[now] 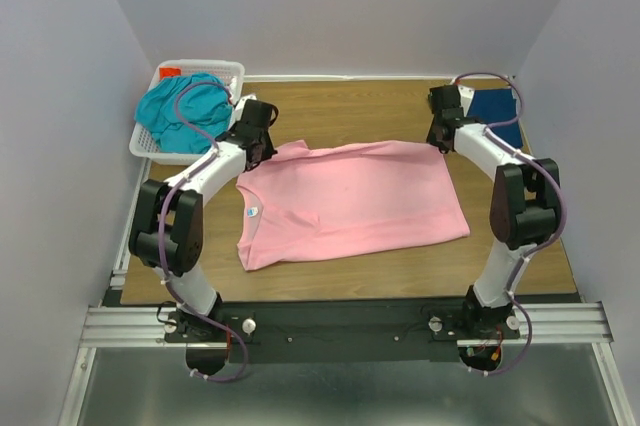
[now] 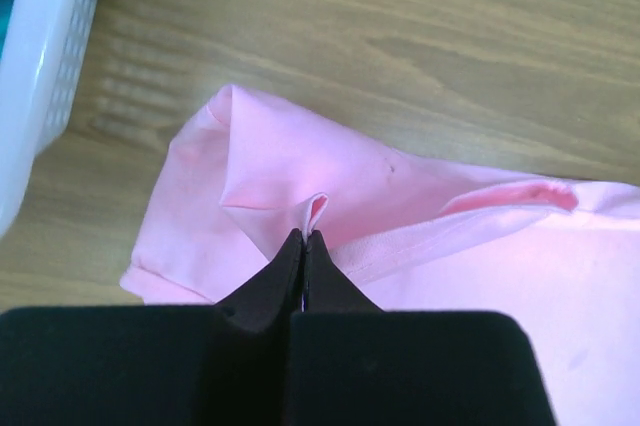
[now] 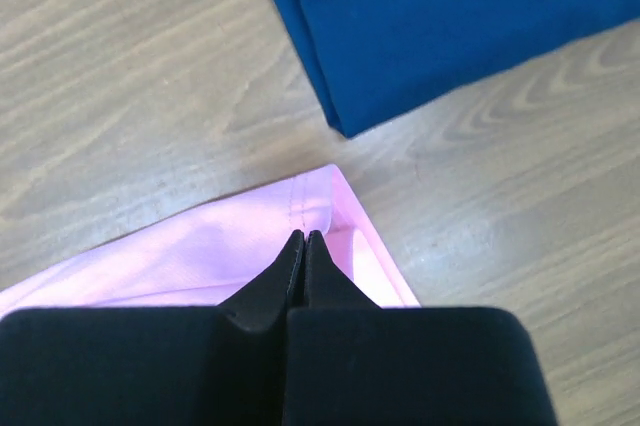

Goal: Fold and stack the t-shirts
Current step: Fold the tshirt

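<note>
A light pink t-shirt (image 1: pixel 350 201) lies spread across the middle of the wooden table, neck to the left. My left gripper (image 1: pixel 262 151) is shut at its far left corner; the left wrist view shows the gripper (image 2: pixel 305 234) pinching a small raised pleat of the pink t-shirt (image 2: pixel 300 166) near the sleeve. My right gripper (image 1: pixel 440 141) is shut on the far right hem corner; in the right wrist view the gripper (image 3: pixel 304 236) sits on the stitched hem of the pink t-shirt (image 3: pixel 200 256). A folded navy t-shirt (image 1: pixel 497 111) lies at the far right. A teal t-shirt (image 1: pixel 190 111) is bunched in the basket.
A white lattice basket (image 1: pixel 200 66) stands at the table's far left corner, close to my left gripper, and its wall (image 2: pixel 40 76) shows beside the sleeve. The folded navy t-shirt (image 3: pixel 430 26) lies just beyond the pink hem corner. Walls enclose the table on three sides.
</note>
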`<state>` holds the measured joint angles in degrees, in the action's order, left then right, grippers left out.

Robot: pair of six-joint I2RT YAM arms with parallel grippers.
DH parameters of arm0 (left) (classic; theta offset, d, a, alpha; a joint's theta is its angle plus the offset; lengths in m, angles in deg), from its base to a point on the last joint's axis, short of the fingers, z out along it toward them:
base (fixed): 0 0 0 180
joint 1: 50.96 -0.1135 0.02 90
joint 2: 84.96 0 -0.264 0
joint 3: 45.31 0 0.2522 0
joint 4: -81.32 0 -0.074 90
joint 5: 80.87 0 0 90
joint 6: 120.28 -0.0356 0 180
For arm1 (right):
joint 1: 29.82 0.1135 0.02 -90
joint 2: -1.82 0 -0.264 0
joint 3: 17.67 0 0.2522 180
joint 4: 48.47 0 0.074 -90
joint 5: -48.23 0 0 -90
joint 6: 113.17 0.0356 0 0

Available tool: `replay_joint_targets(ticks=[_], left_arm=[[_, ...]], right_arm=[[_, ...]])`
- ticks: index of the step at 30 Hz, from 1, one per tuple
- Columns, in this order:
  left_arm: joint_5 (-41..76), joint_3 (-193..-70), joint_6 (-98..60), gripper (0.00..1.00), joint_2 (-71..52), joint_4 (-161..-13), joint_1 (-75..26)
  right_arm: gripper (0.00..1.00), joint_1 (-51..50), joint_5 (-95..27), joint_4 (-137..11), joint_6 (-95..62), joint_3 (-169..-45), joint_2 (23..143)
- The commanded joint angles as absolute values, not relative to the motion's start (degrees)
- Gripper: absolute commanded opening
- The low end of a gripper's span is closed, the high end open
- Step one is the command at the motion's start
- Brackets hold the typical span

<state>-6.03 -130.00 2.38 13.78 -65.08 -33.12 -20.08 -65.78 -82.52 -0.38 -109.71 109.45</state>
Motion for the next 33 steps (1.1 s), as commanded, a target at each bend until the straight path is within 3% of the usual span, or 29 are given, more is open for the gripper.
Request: replay_joint_targets(ticks=[1,14,33], left_arm=[[-6.52,-122.89,6.10,0.00,8.21,-67.34,-31.37],[-7.48,-105.57,13.22,0.00,-10.77,-66.99,-25.39],[-6.69,-95.46,18.41,0.00,-21.15,-63.21,-19.85]], right_arm=[[0.01,-20.24,-65.85,-81.83,1.36,-104.74,105.62],[0.01,-20.24,-68.66,-81.91,0.65,-96.47,96.31],[0.01,-20.15,-70.95,-81.91,0.74,-91.81,92.08]])
